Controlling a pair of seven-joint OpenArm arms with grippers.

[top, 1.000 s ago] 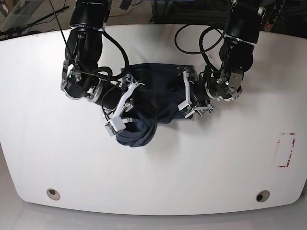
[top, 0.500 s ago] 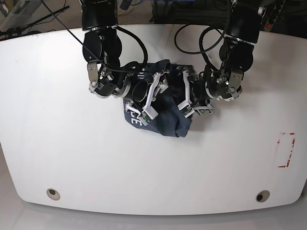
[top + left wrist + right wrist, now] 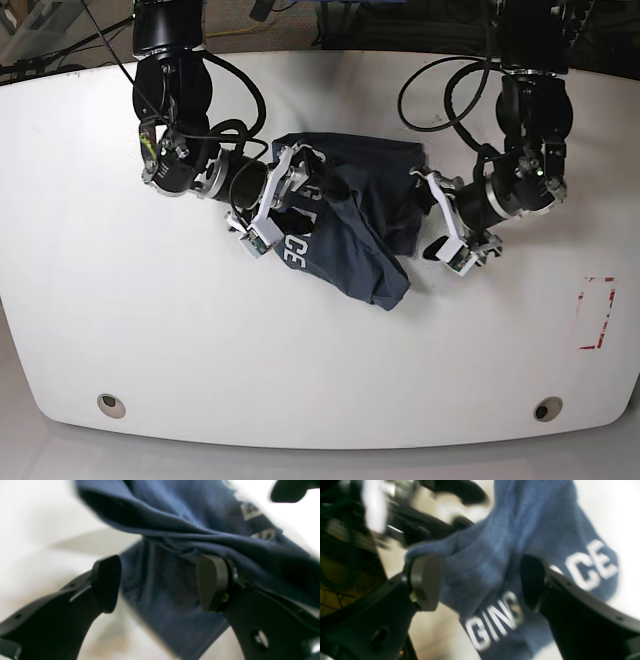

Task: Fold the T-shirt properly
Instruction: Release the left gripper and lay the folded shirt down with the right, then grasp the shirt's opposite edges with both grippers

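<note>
shifted since the earlier frame: two arms, now farther apart, the left one drawn outward. one t-shirt [image 3: 350, 220], dark blue, white lettering, rumpled and partly folded over itself on one white counter [image 3: 300, 360], between and beneath the two grippers. left gripper [image 3: 160, 583]: one pair of fingers, parted. right gripper [image 3: 480, 582]: one pair of fingers, likewise spread, above the fabric. two round inserts, one [image 3: 111, 406] at each near corner.
</note>
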